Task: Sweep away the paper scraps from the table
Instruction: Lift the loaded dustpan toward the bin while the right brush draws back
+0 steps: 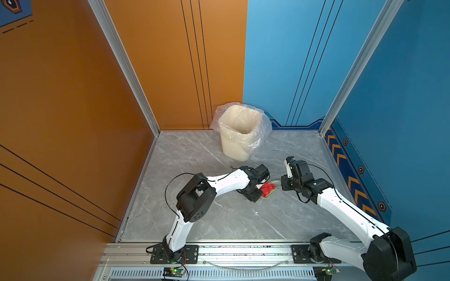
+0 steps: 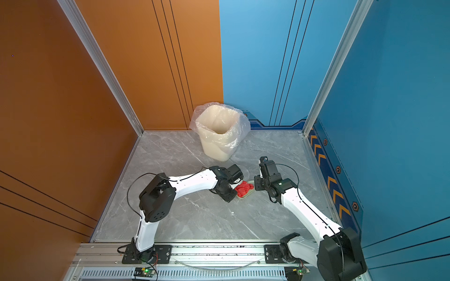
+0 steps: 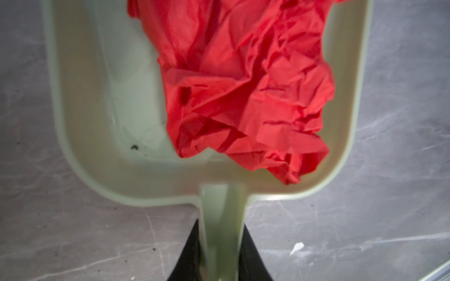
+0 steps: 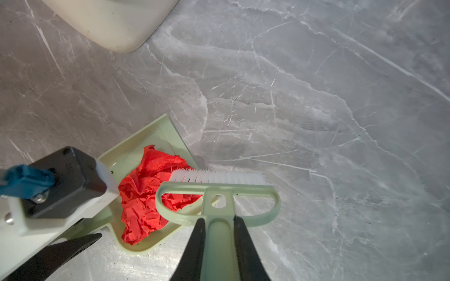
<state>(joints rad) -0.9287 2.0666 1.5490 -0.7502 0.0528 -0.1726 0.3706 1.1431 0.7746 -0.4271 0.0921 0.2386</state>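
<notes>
Left wrist view: left gripper (image 3: pixel 220 258) clamped tight on the handle of the pale green dustpan (image 3: pixel 80 146), pan down on the grey table (image 3: pixel 48 231). Red paper scraps (image 3: pixel 243 85) sit bunched inside the pan. Right wrist view: right gripper (image 4: pixel 219 248) clenched on the brush (image 4: pixel 219 189) handle, white bristles against the scraps at the pan's open edge. Cream lined bin (image 1: pixel 239 136) stands near, by the back wall.
</notes>
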